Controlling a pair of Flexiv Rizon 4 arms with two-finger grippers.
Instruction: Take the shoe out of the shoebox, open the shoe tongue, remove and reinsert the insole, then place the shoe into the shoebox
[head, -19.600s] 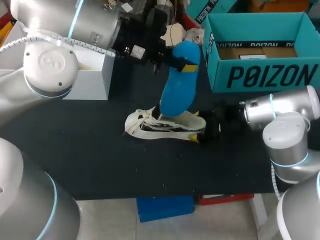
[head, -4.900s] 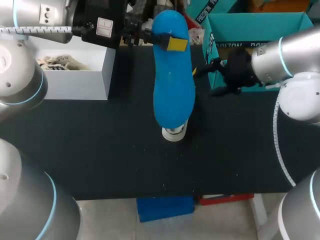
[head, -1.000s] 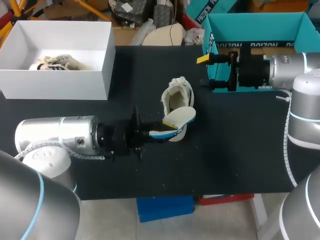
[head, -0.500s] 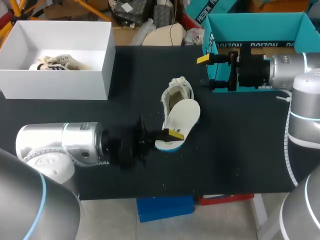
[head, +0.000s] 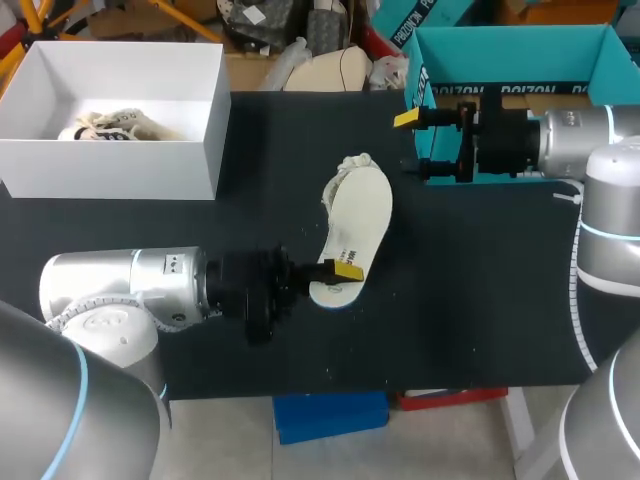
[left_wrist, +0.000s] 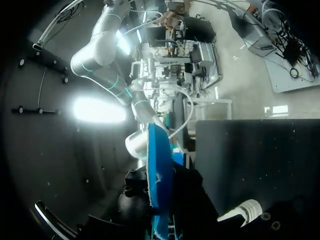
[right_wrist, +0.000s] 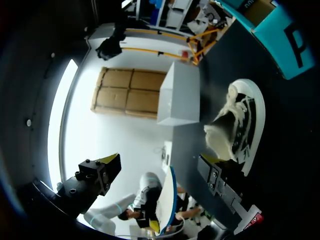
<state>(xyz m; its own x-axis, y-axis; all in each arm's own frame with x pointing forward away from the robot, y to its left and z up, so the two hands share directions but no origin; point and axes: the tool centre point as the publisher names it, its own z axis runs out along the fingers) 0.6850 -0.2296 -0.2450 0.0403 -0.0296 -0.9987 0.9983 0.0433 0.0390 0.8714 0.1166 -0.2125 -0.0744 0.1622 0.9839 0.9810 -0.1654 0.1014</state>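
Observation:
In the head view the white insole (head: 358, 228), blue underneath, lies lengthwise over the white shoe (head: 349, 164), hiding all but its laces and one edge. My left gripper (head: 343, 270) is shut on the insole's near end. The left wrist view shows the insole (left_wrist: 158, 185) edge-on between the fingers. My right gripper (head: 420, 145) hangs open in front of the teal shoebox (head: 510, 32), to the right of the shoe and apart from it. In the right wrist view the shoe (right_wrist: 240, 125) and the insole (right_wrist: 167, 200) lie ahead of the wide-open right gripper (right_wrist: 160, 182).
A white box (head: 120, 170) with another pale shoe (head: 110, 127) in it stands at the table's back left. The black table (head: 480, 280) ends close in front of my left arm. The teal shoebox stands at the back right with its open side up.
My left gripper has turned and swung the insole over the shoe, so its white face now lies up and covers the shoe's opening. My right arm has risen.

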